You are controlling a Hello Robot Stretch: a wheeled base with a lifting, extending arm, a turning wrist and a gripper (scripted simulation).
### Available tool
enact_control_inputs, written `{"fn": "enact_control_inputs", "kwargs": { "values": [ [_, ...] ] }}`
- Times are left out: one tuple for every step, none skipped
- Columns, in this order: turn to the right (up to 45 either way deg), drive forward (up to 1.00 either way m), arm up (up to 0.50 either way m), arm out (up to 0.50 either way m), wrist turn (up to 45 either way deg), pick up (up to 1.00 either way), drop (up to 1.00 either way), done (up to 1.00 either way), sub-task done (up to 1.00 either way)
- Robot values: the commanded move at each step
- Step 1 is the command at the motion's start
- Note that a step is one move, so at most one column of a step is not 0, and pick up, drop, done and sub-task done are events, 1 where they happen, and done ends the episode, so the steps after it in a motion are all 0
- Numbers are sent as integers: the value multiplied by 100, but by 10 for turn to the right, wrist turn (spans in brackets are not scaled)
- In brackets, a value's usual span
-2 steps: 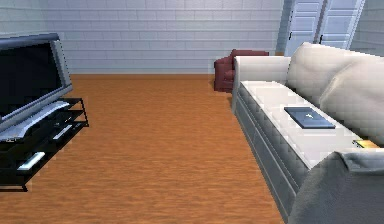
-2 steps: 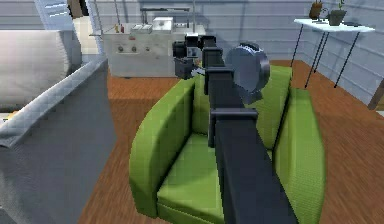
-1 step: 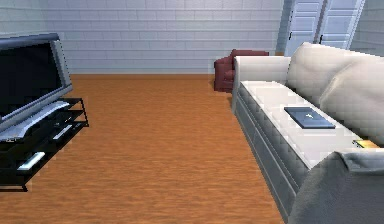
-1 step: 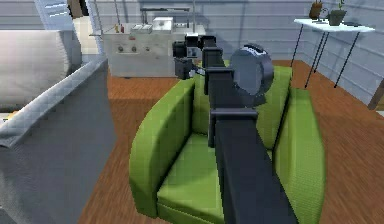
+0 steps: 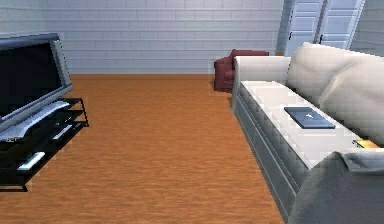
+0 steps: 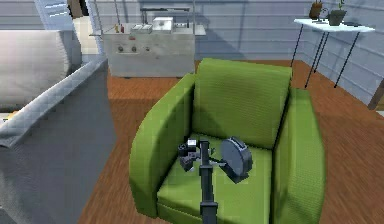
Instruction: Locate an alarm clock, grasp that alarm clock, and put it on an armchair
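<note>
1. Pincer (image 6: 190, 154): dark body at the far end of the arm (image 6: 207, 188), seen in the arm side view over the seat of the green armchair (image 6: 242, 95). Finger state: cannot tell. Whether it holds anything: cannot tell, since the seat cushion lies right behind it.
2. Alarm clock (image 6: 237, 157): grey rounded lump just beside the pincer on the arm side view's right, over the middle of the armchair's seat. Resting on the cushion or hanging just clear of it: cannot tell.
3. Orientation of the clock: a broad rounded side shows toward the camera, with a darker edge on the pincer side. It is nearly as wide as tall, so no firm long axis. It looks slightly tilted, top toward the armchair's back.
4. Progress (judgement): locating done. The clock is already at the armchair, so the task looks to be at its last step. Left to do: make sure the clock sits on the cushion, let go, and draw the arm back.
5. Farther out, arm side view: grey sofa (image 6: 50, 120) on the left, a pale cabinet (image 6: 150, 52) behind, and a white surface (image 6: 335, 27) with plants at upper right.
6. Forward view: same sofa (image 5: 290, 105) carrying a dark flat item (image 5: 309, 117), a red armchair (image 5: 236, 68) beyond it, and a television (image 5: 30, 80) on the left.
</note>
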Motion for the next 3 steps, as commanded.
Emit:
{"fn": "enact_control_inputs", "kwargs": {
  "values": [
    [0, 0, -32, 0, 0, 0, 0, 0, 0],
    [0, 0, 0, 0, 0, 0, 100, 0, 0],
    [0, 0, 10, 0, 0, 0, 0, 0, 0]
  ]
}}
